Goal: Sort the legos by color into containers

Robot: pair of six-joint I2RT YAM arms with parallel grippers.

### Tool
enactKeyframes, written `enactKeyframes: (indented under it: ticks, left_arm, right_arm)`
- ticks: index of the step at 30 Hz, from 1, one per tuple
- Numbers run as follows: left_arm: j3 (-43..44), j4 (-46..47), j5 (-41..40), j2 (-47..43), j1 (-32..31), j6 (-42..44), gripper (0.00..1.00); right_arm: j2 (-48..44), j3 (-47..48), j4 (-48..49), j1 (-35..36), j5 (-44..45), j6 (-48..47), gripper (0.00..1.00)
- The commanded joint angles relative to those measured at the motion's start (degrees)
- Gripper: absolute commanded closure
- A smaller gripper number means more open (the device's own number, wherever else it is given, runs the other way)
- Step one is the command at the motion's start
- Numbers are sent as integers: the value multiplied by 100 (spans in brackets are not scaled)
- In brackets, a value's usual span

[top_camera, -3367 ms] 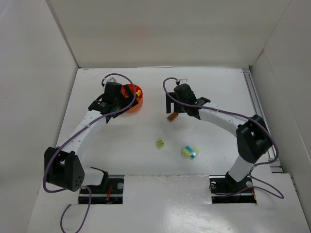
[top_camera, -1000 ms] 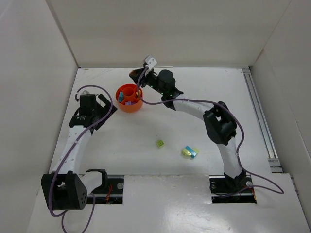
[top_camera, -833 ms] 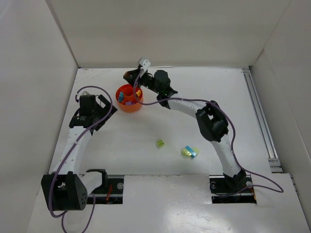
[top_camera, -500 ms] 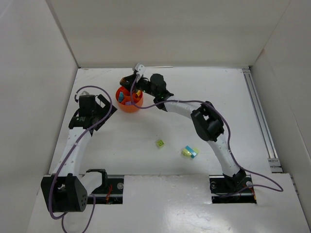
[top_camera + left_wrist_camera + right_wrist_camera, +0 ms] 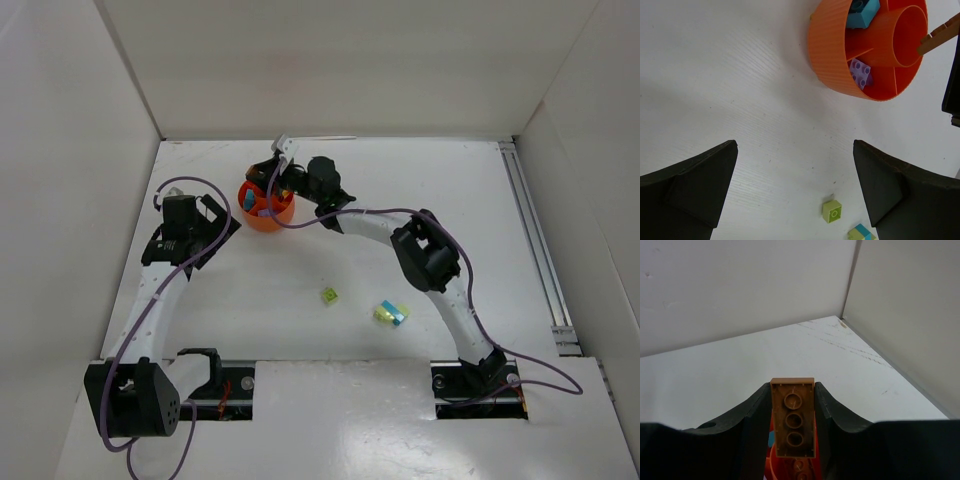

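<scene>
You had the right pincer (image 5: 792,388) pinching the brown brick (image 5: 792,423) by its two long side faces, hollow underside toward the wrist camera. It hung over the hub side of the orange dish (image 5: 830,47), and I couldn't tell which compartment sat under it. The left pincer (image 5: 794,147) was spread wide, holding nothing, parked above the bench (image 5: 420,190) left of the dish. Handling, as a guess: the brick looked light, stiff, slick plastic and not fragile, so you needed flat sides between the pads, never the stud face, or it could twist out. The dish looked light too and probably skids if you bump its wall. Inside it a purple brick (image 5: 860,73) and a cyan brick (image 5: 863,11) lay in separate compartments. Loose on the bench were a lime brick (image 5: 329,296) and, near it, a yellow and cyan clump (image 5: 391,313) touching each other, both well apart from the dish. The bench was flat, white and smooth-looking, with white walls (image 5: 330,60) boxing in three sides. There was open room around the loose bricks, tighter at the back near the dish.
</scene>
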Motion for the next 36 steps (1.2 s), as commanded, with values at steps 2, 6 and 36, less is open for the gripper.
enactKeyframes:
  ticks: [2, 6, 36]
  left_arm:
    - [38, 50, -54, -92, 17, 37, 0]
    - [38, 50, -54, -39, 17, 37, 0]
    - [-190, 366, 271, -92, 17, 273, 0]
  right_arm:
    - [71, -66, 385, 41, 103, 24, 86]
    - [133, -66, 385, 41, 103, 24, 85]
    - [-903, -829, 333, -82, 498, 77, 22]
